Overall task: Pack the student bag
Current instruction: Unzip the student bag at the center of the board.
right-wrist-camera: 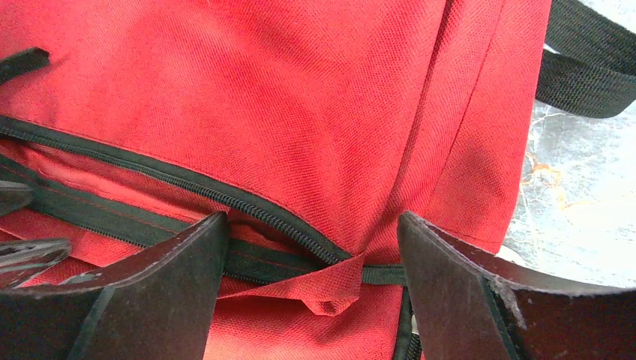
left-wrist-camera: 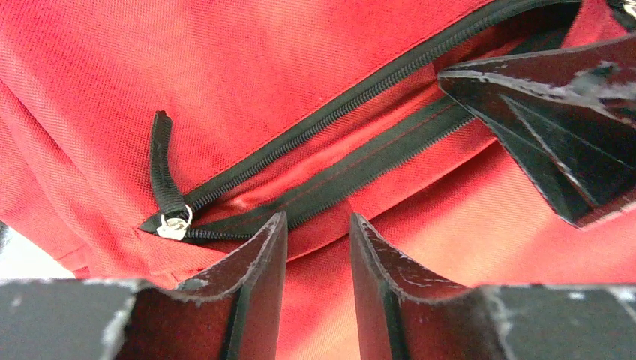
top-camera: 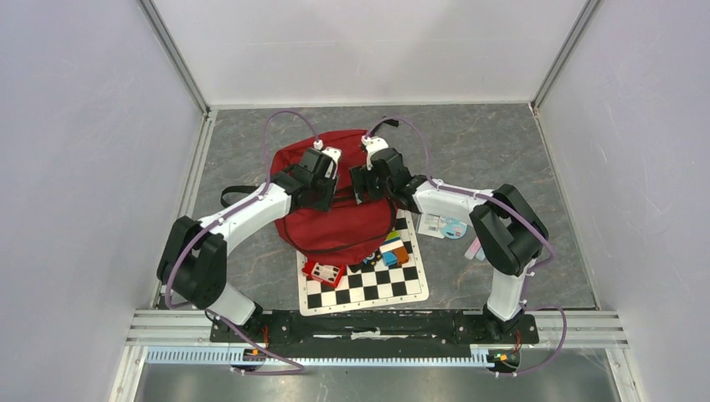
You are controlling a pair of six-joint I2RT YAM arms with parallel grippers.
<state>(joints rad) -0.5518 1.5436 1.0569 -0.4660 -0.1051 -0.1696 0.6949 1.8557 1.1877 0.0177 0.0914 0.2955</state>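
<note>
At the student bag's (top-camera: 335, 230) zipper (left-wrist-camera: 337, 112), left tool (left-wrist-camera: 319, 225) crowds right tool (right-wrist-camera: 311, 225).

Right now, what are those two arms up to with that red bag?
Two robot arms are working on a red student bag lying on the table. Its zipper is partly undone. The left gripper hovers at the opening, jaws narrowly apart, near the zipper pull. The right gripper stands wide open around the zipper's other end. Neither visibly holds anything. A checkered board with small colourful items lies at the bag's near edge, not yet packed.
</note>
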